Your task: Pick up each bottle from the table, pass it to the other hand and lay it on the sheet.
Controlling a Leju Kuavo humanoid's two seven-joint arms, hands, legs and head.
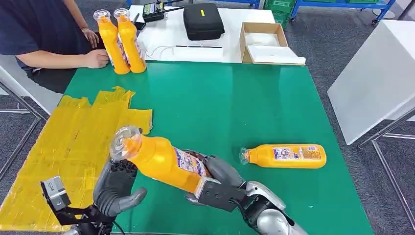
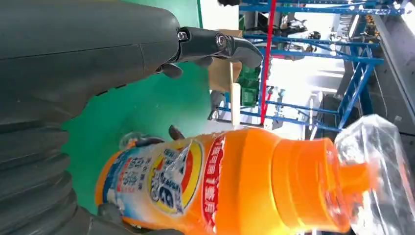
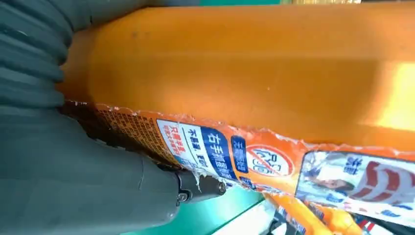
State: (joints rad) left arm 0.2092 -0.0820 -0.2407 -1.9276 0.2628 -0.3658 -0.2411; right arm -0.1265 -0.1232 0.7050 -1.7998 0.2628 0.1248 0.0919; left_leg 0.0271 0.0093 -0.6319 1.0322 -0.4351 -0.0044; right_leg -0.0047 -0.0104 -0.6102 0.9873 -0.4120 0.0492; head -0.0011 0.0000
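Note:
My right hand [image 1: 220, 183] grips an orange bottle [image 1: 161, 159] by its labelled lower body and holds it tilted above the green table [image 1: 220, 103], clear cap toward the left. My left hand [image 1: 115, 188] sits just under the bottle's neck with its fingers apart. In the left wrist view a gap shows between a finger [image 2: 215, 43] and the bottle [image 2: 235, 186]. The right wrist view has the bottle [image 3: 254, 73] pressed against my right hand [image 3: 73, 181]. A second orange bottle [image 1: 286, 155] lies on its side to the right. The crinkled yellow sheet [image 1: 73, 142] covers the table's left side.
Two more orange bottles [image 1: 122, 41] stand upright at the far left corner, beside a person's hand [image 1: 95, 58]. Behind the green table, a white table holds a black case [image 1: 203, 22] and an open cardboard box [image 1: 266, 44]. A white panel [image 1: 377, 73] stands at the right.

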